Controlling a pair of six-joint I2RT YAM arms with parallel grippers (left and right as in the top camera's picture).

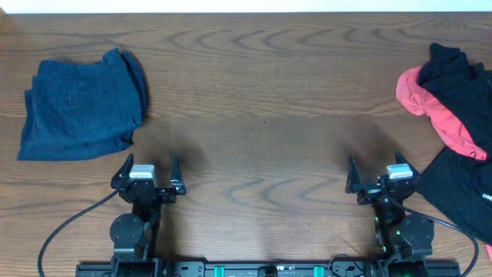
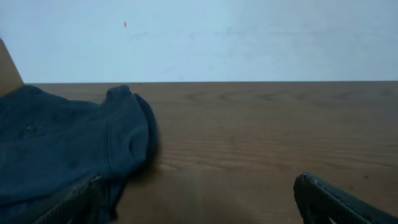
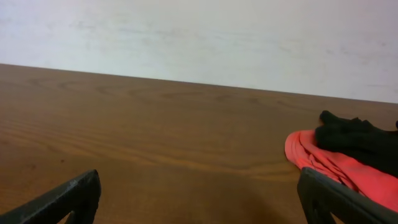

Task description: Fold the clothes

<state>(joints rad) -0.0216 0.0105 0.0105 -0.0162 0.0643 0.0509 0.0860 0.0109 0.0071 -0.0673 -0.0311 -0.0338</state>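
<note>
We judge the navy shorts (image 1: pixel 81 104) folded; left gripper (image 1: pixel 151 161) and right gripper (image 1: pixel 375 165) gape empty, so next we reach for the black-and-coral pile (image 1: pixel 453 85).

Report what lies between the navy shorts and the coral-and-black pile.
Only bare tabletop separates the navy shorts and the coral-and-black pile, seen in the overhead view.

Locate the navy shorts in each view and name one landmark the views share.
Overhead: the navy shorts lie at the upper left, beyond the left gripper.
Left wrist: lower left, filling that corner.
Right wrist: not in it.
Shared landmark: the wood-grain table, seen in all three views.
</note>
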